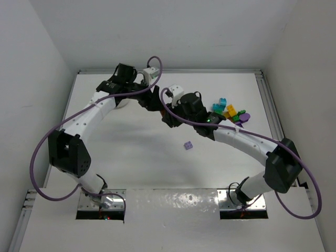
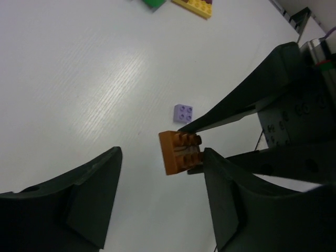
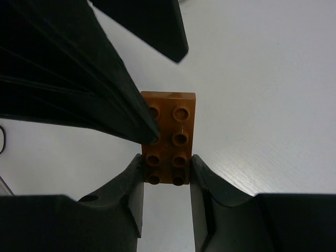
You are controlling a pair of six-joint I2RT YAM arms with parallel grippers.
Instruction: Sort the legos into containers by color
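Top external view: the left gripper (image 1: 153, 100) and right gripper (image 1: 167, 118) are hovering tip to tip above the table (image 1: 131, 157), with the loose legos (image 1: 229, 111) lying heaped at the right and a lilac brick (image 1: 188, 145) sitting alone. Left wrist view: the left gripper is gaping wide around an orange brick (image 2: 180, 152). Right wrist view: the right gripper is pinching that brick's near end. It is looking like a handover, so the left should be closing squarely on the free end before the right lets go.

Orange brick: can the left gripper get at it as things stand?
Probably yes. The left gripper is open with the orange brick seemingly between its fingers; the right gripper pinches only one end, leaving the rest free.
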